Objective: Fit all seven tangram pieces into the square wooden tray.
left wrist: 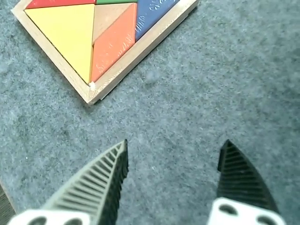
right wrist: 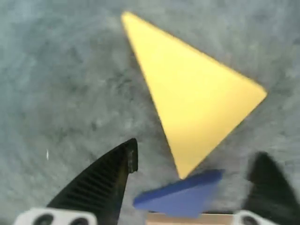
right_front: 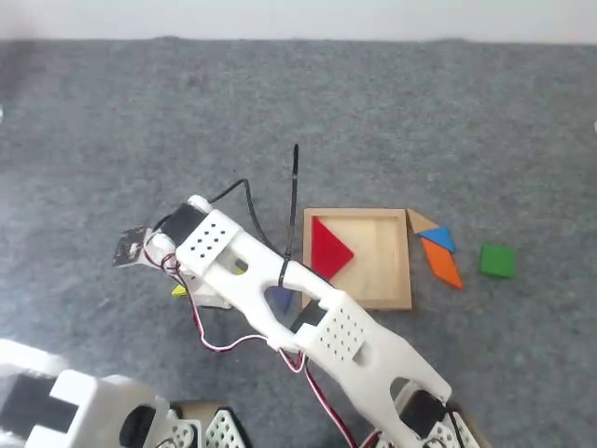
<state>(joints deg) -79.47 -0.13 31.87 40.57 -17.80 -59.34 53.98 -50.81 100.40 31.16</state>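
Note:
The square wooden tray (right_front: 396,297) lies right of centre in the high view, holding a red triangle (right_front: 328,247). Beside it on the carpet are a tan triangle (right_front: 420,221), a small blue triangle (right_front: 440,239), an orange parallelogram (right_front: 443,265) and a green square (right_front: 496,260). My right arm (right_front: 280,289) stretches over the area left of the tray. My right gripper (right wrist: 197,150) is open above a large yellow triangle (right wrist: 197,101), with a dark blue piece (right wrist: 178,199) tilted between its fingers. My left gripper (left wrist: 176,143) is open over bare carpet, near a wooden tray (left wrist: 140,56) packed with coloured pieces.
Grey carpet covers the table. Black and red cables (right_front: 291,205) trail from the right arm near the tray's left edge. The left arm's white base (right_front: 84,411) sits at the near left corner. Open carpet lies behind the tray.

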